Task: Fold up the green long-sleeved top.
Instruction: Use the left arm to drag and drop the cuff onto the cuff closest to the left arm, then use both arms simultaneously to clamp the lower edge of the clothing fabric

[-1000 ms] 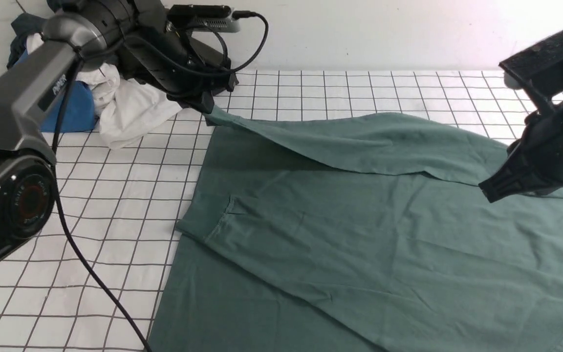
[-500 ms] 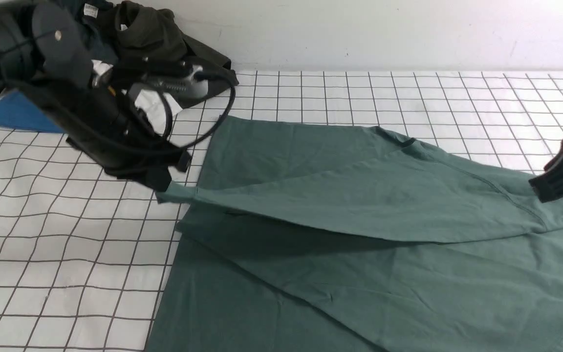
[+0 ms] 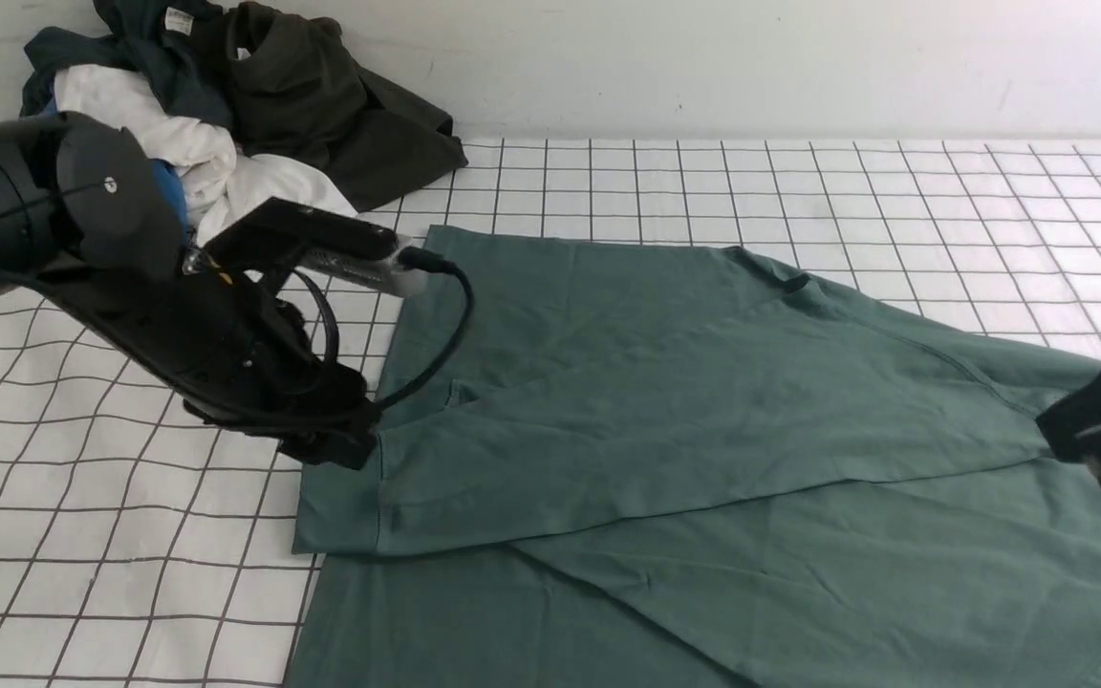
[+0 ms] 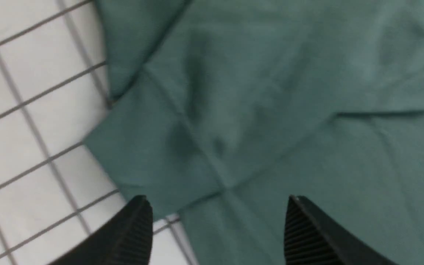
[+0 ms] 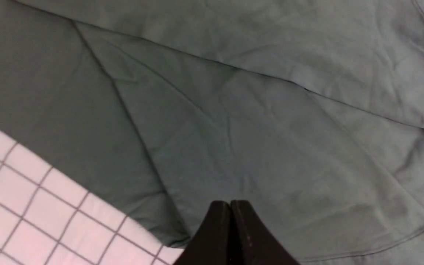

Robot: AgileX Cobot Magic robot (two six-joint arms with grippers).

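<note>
The green long-sleeved top lies spread on the checked table, one sleeve folded across its body with the cuff at the top's left edge. My left gripper hangs just above that cuff, open and empty; in the left wrist view the open gripper stands over the cuff. My right gripper is at the right edge over the top. In the right wrist view it is shut with nothing between the fingers, above the cloth. The chest logo is not visible.
A pile of clothes sits at the back left: a dark olive-black garment, white cloth, a bit of blue cloth. The white gridded table runs to the wall behind. A black cable loops off my left wrist.
My left gripper carried the sleeve from the back edge forward across the top, laid it down and opened, releasing the cuff. My right gripper moved right and higher.
</note>
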